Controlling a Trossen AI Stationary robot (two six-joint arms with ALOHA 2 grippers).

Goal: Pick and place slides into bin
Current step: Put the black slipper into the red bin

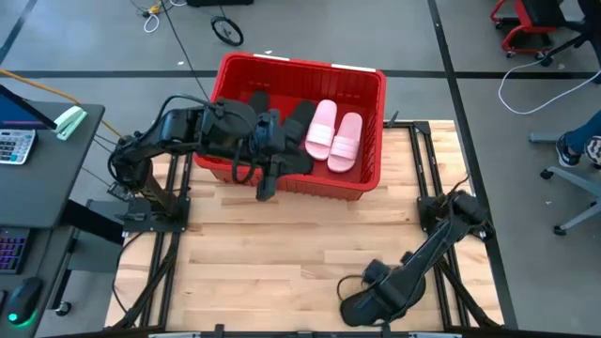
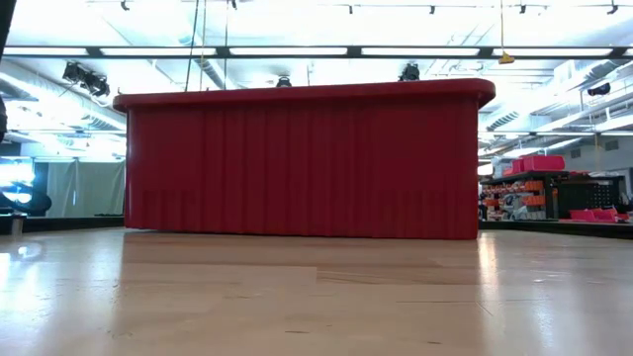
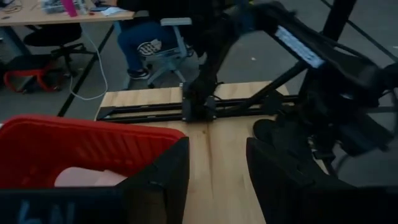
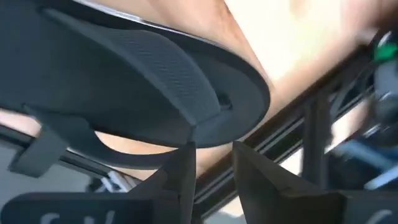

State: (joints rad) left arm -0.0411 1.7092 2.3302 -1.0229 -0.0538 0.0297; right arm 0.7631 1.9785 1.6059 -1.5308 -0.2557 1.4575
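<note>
The red bin (image 1: pixel 299 127) stands at the table's far middle; the low view shows its ribbed near wall (image 2: pixel 297 163). In it lie two pale pink slides (image 1: pixel 333 136) side by side, with black slides (image 1: pixel 282 111) to their left. My left gripper (image 1: pixel 282 169) hangs open over the bin's near wall, nothing between its fingers (image 3: pixel 214 180). One black slide (image 1: pixel 362 305) lies at the table's near edge, right of the middle. My right gripper (image 4: pixel 214 165) is open, slanting down, its fingertips right at that slide's rim (image 4: pixel 208 127). My right gripper has its fingertips (image 4: pixel 186 155) at the edge of the black slide's sole; I cannot tell whether they touch it. Nothing shows in the gap between the fingers.
Black frame rails (image 1: pixel 423 169) run along the table's left and right sides under the arm bases. Bare wood (image 1: pixel 272 253) lies between the bin and the near edge. A person sits on a chair (image 3: pixel 155 37) beyond the table's right side. A desk (image 1: pixel 19 150) stands at the left.
</note>
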